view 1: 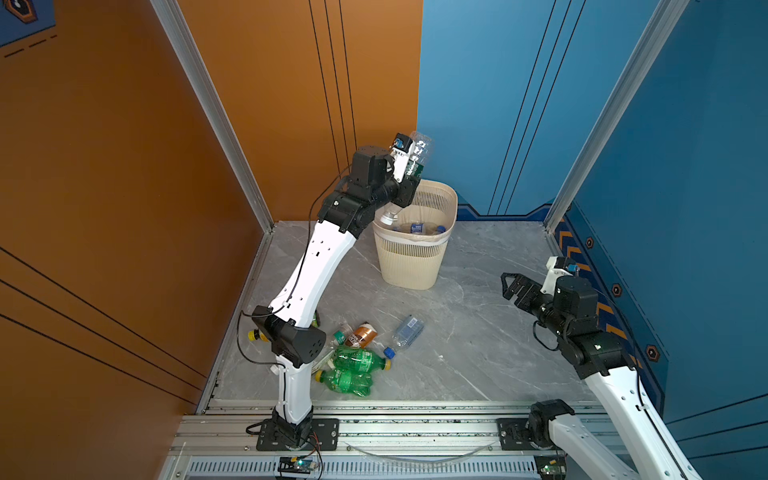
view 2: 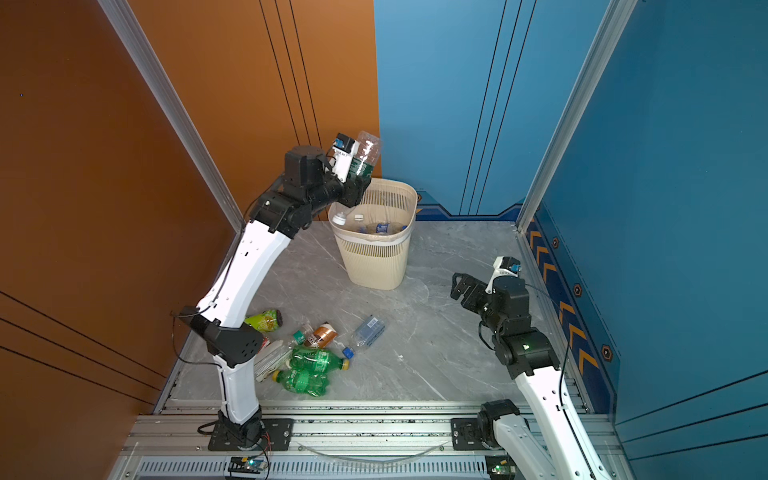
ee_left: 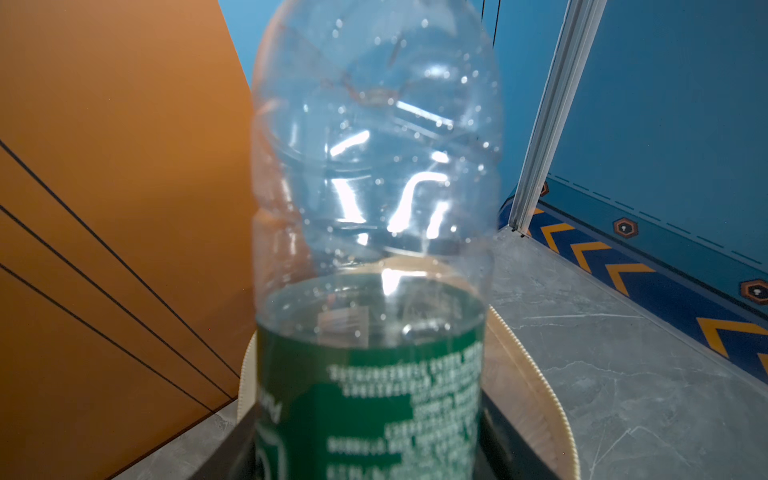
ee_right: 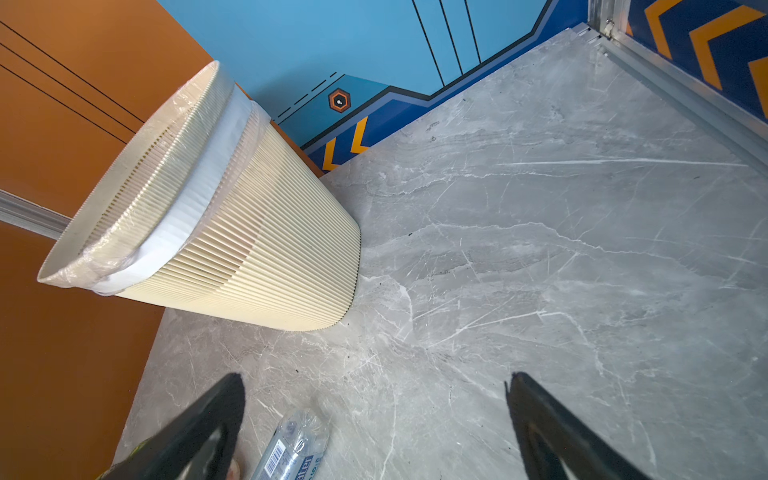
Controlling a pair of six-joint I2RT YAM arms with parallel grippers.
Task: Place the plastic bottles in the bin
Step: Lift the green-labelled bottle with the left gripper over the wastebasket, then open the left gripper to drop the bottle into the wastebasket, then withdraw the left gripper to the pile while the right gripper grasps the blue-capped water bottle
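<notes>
A clear plastic bottle with a dark green label (view 1: pixel 419 154) (view 2: pixel 368 154) (ee_left: pixel 374 166) hangs base-up in the air, directly over the left edge of the cream slatted plastic bin with a clear liner (view 1: pixel 411 262) (view 2: pixel 374 262) (ee_left: pixel 540 374) (ee_right: pixel 249 249). The left pincer (view 1: pixel 415 171) (view 2: pixel 361 172) (ee_left: pixel 370 449) grasps it, a dark finger showing on each side of the label in the left wrist view. Inside the bin lie several clear bottles with blue labels (view 1: pixel 417 227) (view 2: pixel 383 227), and the hanging bottle's white cap points down at the rim.

The bin stands upright toward the back of the grey marbled desk (view 1: pixel 478 332) (view 2: pixel 432 332) (ee_right: pixel 540 249). Toward the front left, well apart from the bin, more bottles lie in a loose heap. Two green bottles with yellow caps (view 1: pixel 361 359) (view 2: pixel 316 359) touch side by side. An orange-and-brown labelled bottle (view 1: pixel 360 334) (view 2: pixel 321 336) lies just behind them. A flattened clear bottle with a blue cap (view 1: pixel 407 332) (view 2: pixel 368 330) (ee_right: pixel 295 449) lies to their right. A yellow-green labelled bottle (view 2: pixel 264 320) lies beside the left arm.

The right pincer (view 1: pixel 506 284) (view 2: pixel 456 286) (ee_right: pixel 376 376) hovers released and empty above bare desk, right of the bin.
</notes>
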